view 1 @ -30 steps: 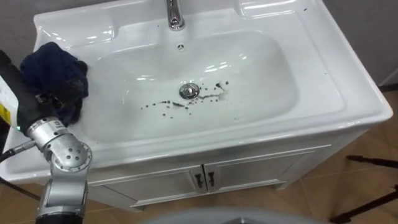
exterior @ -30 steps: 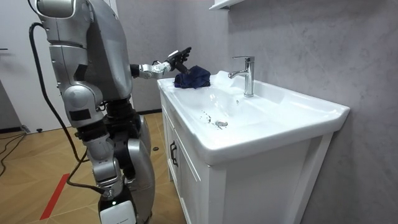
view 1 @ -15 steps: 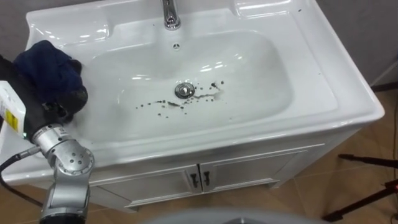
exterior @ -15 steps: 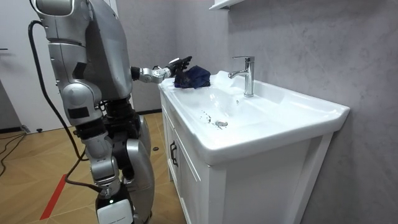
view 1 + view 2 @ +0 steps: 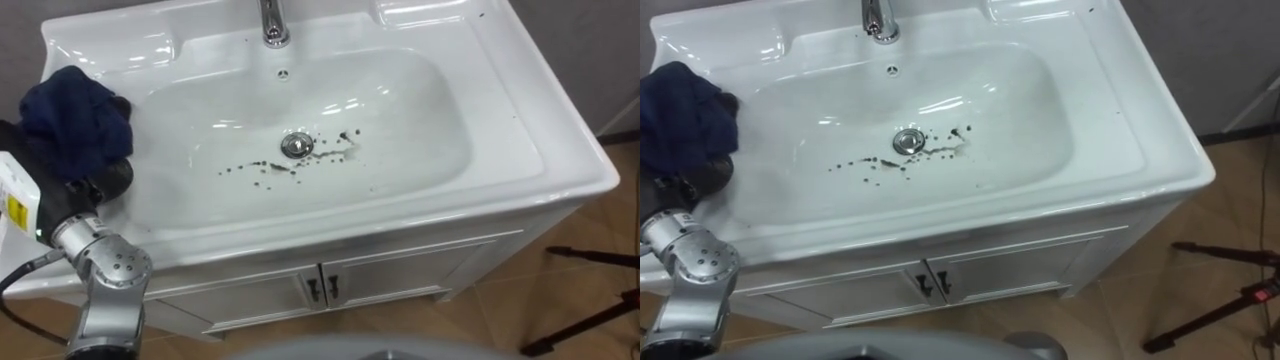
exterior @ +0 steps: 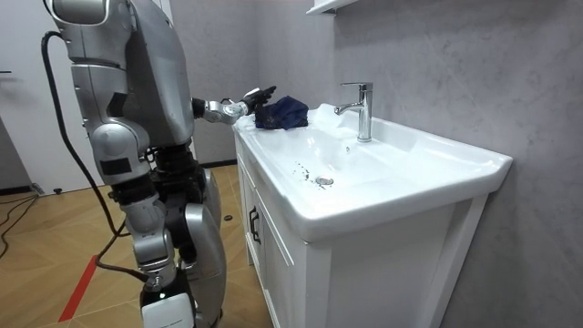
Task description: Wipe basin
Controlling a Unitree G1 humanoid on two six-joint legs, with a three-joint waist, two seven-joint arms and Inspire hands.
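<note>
Just beyond the fingers, left eye view: dark blue cloth (image 5: pixel 75 115) heaped on the basin (image 5: pixel 560 150) rim, left hand (image 5: pixel 95 180) against its near edge, finger curl unreadable; take a full bunch, then drag it right of the fingers onto the specks (image 5: pixel 290 165). Room view adds the stance at the cabinet (image 6: pixel 282 273) front and the tap (image 6: pixel 363 109) at full height

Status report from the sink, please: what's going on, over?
Left hand at blue cloth on left ledge of basin. Basin not yet wiped: dark specks around drain. Tap at the back, clear of specks.
</note>
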